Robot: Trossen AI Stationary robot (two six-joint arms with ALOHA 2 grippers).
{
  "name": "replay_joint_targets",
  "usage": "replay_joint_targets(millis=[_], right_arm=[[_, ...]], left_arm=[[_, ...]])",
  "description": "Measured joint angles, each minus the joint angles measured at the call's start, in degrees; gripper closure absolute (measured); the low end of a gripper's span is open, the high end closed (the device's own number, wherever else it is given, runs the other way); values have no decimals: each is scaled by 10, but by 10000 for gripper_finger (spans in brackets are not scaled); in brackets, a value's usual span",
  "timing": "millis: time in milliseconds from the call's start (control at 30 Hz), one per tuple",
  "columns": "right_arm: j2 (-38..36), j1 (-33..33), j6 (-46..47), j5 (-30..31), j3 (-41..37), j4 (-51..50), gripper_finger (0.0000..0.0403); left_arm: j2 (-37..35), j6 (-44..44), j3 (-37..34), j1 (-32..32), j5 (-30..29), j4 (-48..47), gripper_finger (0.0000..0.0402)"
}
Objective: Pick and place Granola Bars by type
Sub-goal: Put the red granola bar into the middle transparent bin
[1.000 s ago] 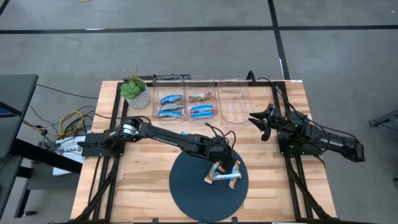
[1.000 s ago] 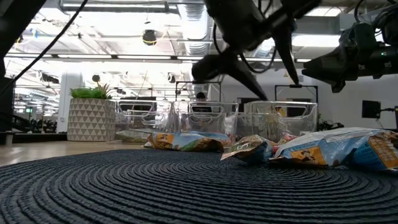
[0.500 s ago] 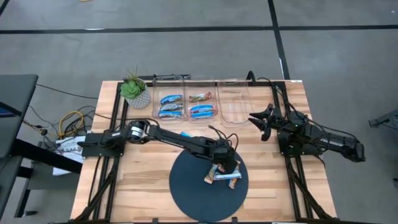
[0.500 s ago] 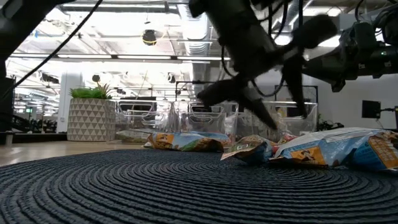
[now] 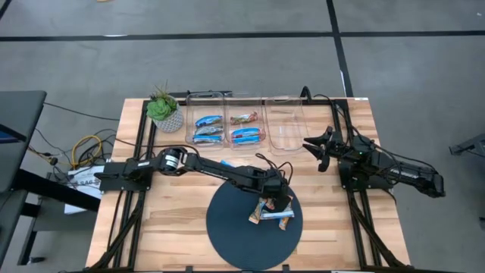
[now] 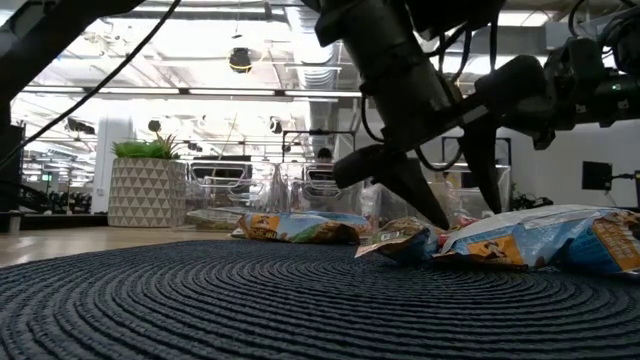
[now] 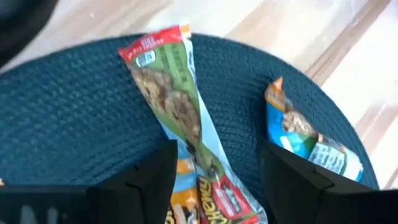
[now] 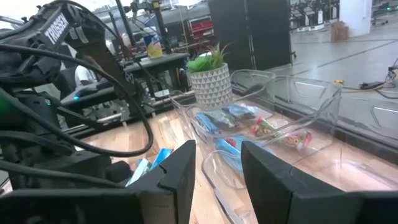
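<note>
Fingers of left gripper (image 7: 214, 180) spread wide, straddling red-and-green foil-wrapped granola bar (image 7: 177, 106) on dark round woven mat (image 5: 235, 227), blue-wrapped bar (image 7: 308, 140) just beside, right gripper (image 5: 317, 145) part-open, empty, above wooden surface (image 5: 174, 220) near clear plastic bins (image 5: 284, 121).

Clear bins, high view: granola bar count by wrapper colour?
Blue bars: 5
Red-and-brown bar: 1
Total: 6
</note>
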Motion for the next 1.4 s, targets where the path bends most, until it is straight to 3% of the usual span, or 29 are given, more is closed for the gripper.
replay_joint_targets(millis=[233,833,1133,1400], right_arm=[[0,0,0,0,0,0,280],[-1,0,0,-1,0,0,280],[-1,0,0,-1,0,0,280],[-1,0,0,-1,0,-1,280]], left_arm=[[22,2,2,0,15,9,212],[26,23,2,0,30,18,343],[27,48,28,4,35,15,362],[27,130,97,10,30,-47,363]])
